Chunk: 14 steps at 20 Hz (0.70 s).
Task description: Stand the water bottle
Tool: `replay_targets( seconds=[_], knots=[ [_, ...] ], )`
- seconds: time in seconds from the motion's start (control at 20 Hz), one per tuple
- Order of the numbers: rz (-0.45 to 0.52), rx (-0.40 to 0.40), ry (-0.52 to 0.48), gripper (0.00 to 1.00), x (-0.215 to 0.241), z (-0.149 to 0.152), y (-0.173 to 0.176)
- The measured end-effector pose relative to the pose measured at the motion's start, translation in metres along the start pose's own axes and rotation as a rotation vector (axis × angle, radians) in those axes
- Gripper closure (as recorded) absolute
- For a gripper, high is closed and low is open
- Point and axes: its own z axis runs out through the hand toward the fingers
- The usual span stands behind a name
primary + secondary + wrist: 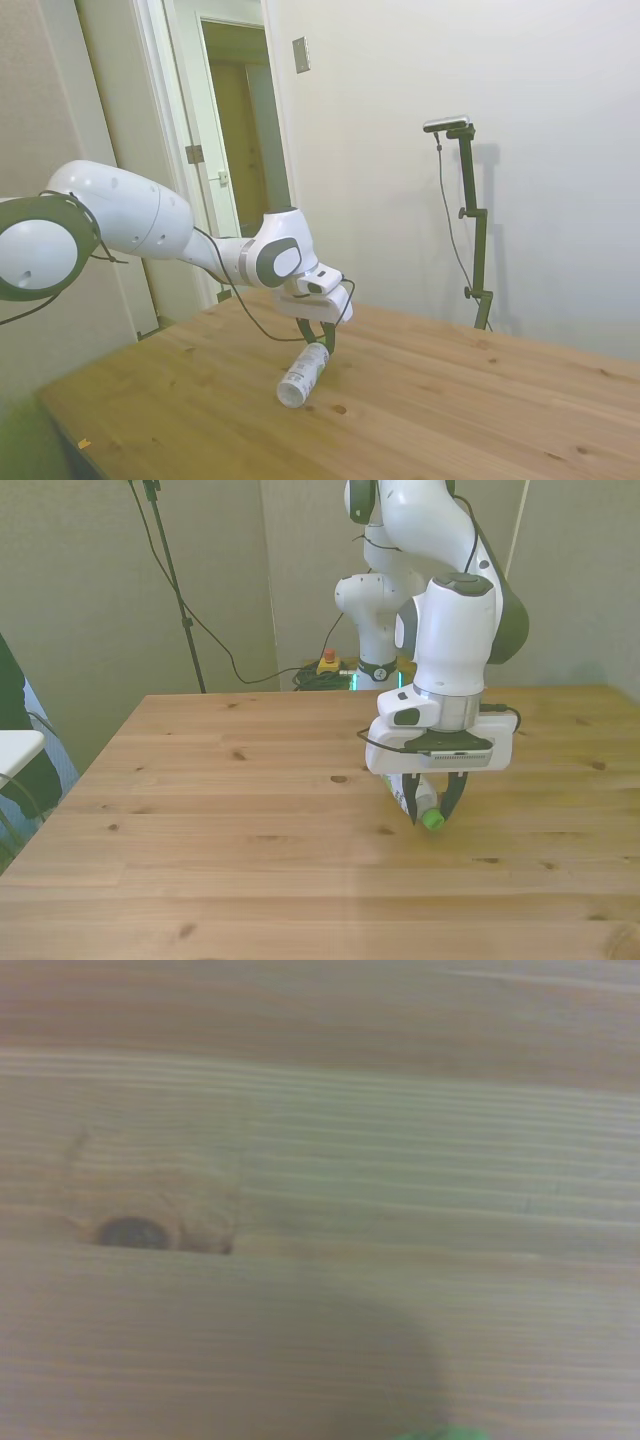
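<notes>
The water bottle (303,374) is a small clear bottle with a white label, lying tilted over the wooden table (450,400). Its base points to the table's near-left corner in the side view. Its green cap (432,820) faces forward in the front view. My gripper (432,806) comes down from above and is shut on the water bottle at its cap end, one dark finger (455,795) on each side. The same gripper (322,345) covers the bottle's neck in the side view. Only a green sliver of the cap (440,1434) shows in the blurred wrist view, so I cannot tell whether the base touches the wood.
Bare planks with dark knots (135,1232) surround the bottle. Cables and a red button box (327,663) lie beyond the table's far edge. A white object (15,748) stands off the table at the front view's left. An open doorway (240,130) is behind the arm.
</notes>
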Motion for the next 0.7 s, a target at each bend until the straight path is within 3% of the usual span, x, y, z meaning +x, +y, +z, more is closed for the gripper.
replay_targets(
  seconds=[0.4,0.7],
  knots=[
    [0.057,-0.048,-0.046,1.00,0.012,-0.010,0.008],
    [0.255,-0.022,0.052,1.00,0.022,-0.050,-0.010]
  ],
)
